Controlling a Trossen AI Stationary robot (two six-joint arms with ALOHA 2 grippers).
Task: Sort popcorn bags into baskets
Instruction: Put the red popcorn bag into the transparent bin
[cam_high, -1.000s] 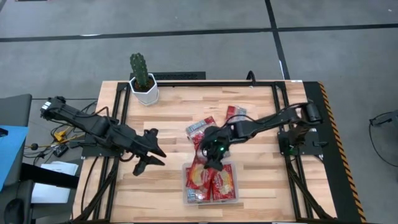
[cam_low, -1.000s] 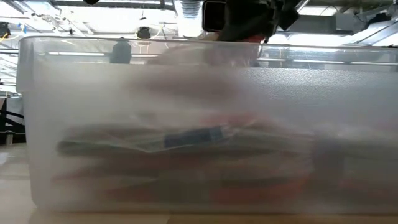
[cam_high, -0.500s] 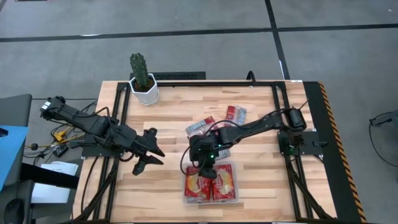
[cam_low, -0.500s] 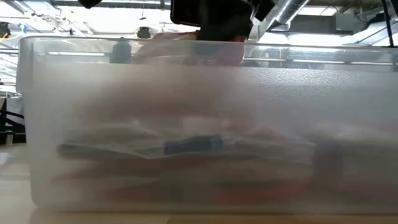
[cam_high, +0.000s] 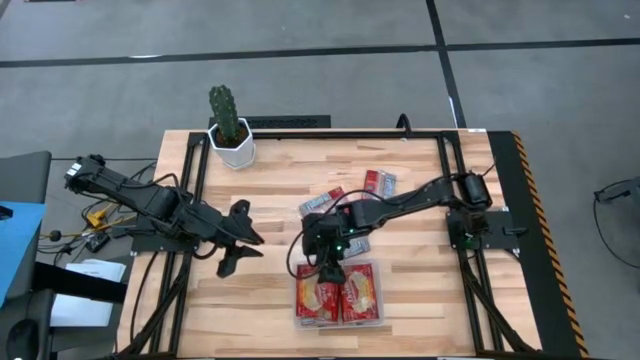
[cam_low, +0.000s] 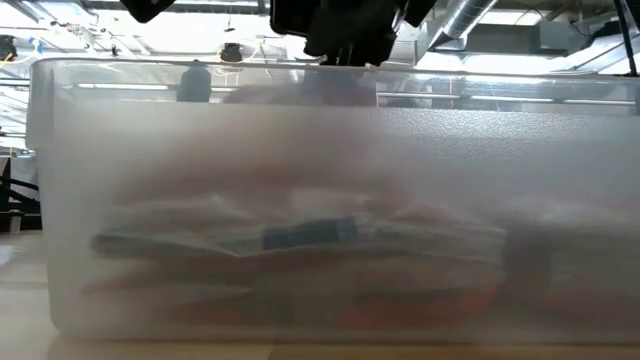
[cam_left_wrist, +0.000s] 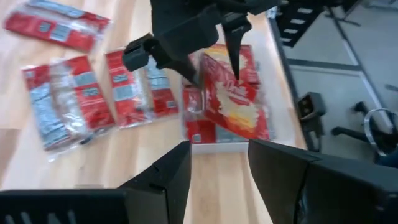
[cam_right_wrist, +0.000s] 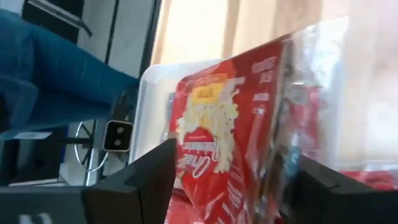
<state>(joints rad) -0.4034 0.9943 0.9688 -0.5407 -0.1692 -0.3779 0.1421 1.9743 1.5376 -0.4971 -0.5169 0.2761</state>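
Observation:
The clear basket (cam_high: 372, 318) stands near the table's front edge with red popcorn bags (cam_high: 362, 290) in it. My right gripper (cam_high: 325, 262) hangs open over its far left part. A red bag with a yellow picture (cam_right_wrist: 211, 137) stands tilted between the fingers, its lower end down in the basket (cam_left_wrist: 214, 147). Three more bags (cam_left_wrist: 65, 99) lie flat on the wood beyond the basket. My left gripper (cam_high: 238, 238) waits open and empty to the basket's left. My right gripper's open fingers (cam_right_wrist: 140, 186) stand on either side of the tilted bag's upper edge (cam_left_wrist: 235, 74), pointing down from above. I cannot tell whether either finger touches it. The bag's lower end rests in the basket.
A white pot with a cactus (cam_high: 232, 145) stands at the far left corner. Black frame rails (cam_high: 455, 190) run along the table's left, right and far sides. The basket's cloudy wall (cam_low: 560, 200) fills the low view. A person's blue trouser leg (cam_right_wrist: 56, 81) shows beyond the table.
My right gripper has carried the bag toward the table's near edge and a little left, over the basket, and has then opened. The bag now stands tilted between the spread fingers with its lower end in the basket.

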